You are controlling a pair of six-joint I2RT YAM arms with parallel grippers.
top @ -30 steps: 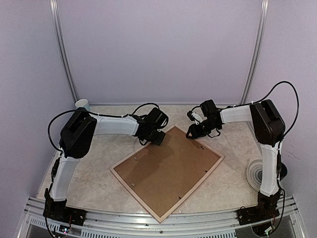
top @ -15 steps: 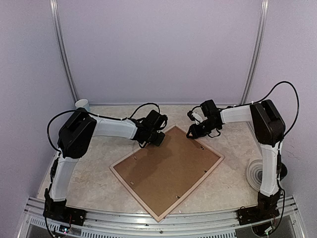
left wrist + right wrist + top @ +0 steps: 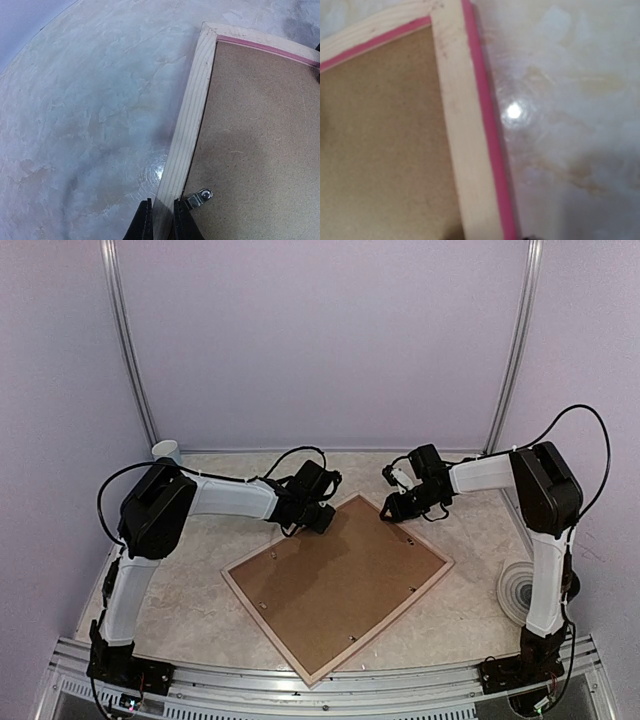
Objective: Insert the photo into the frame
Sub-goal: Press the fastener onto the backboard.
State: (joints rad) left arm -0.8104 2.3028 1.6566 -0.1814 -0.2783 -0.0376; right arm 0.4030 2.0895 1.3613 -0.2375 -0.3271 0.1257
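Frame (image 3: 192, 110) lies face down on the table (image 3: 190, 600), backing board (image 3: 340, 575) up. Your left gripper (image 3: 162, 222) has its fingers (image 3: 143, 222) pinching the pale rail beside a metal tab (image 3: 200, 196), probably to steady or lift it. Your right gripper (image 3: 400, 508) hovers at the far corner, its fingers part open. No photo is visible.

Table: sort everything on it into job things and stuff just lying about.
Job: frame, face down; brown backing board in it. The photo is not in view.
Lying about: white cup at far left; white coil at right.
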